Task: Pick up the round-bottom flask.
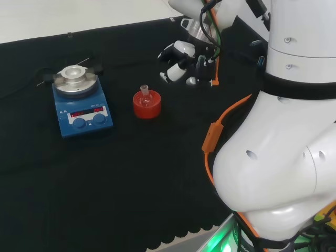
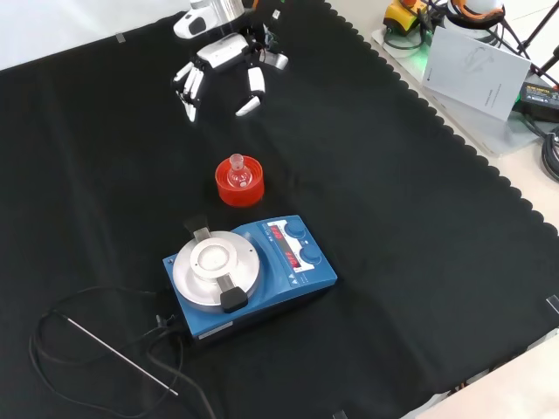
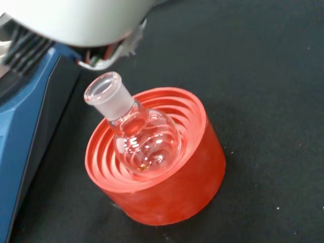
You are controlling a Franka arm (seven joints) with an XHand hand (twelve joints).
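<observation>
A small clear round-bottom flask [image 3: 142, 136] is seated in a red ribbed stand [image 3: 167, 197] on the black cloth [image 2: 419, 227], with its bulb nested in the stand's stepped hollow and its short neck rising out of the top. In the wrist view the neck is seen leaning away from the bulb toward the blue stirrer plate [image 3: 30, 126], so that the long axis of the flask, from bulb to mouth, is tilted rather than truly vertical; in the head view and the front view the neck is seen pointing roughly upward with the open mouth on top. A small amount of something at the bottom of the bulb is hinted at in the wrist view, but what it is cannot be told. In the front view the stand is placed just above the stirrer plate and apart from it; in the head view it is found to the right of that plate, between the plate and the hand [image 1: 184, 65]. The hand is held above the cloth, well apart from the flask, higher up in the front view; its fingers [image 2: 251, 96] are spread and only slightly bent, pointing downward, and nothing is grasped by them. A thin metal probe [image 2: 122, 353] on a black cable is laid on the cloth beside the stirrer plate.
</observation>
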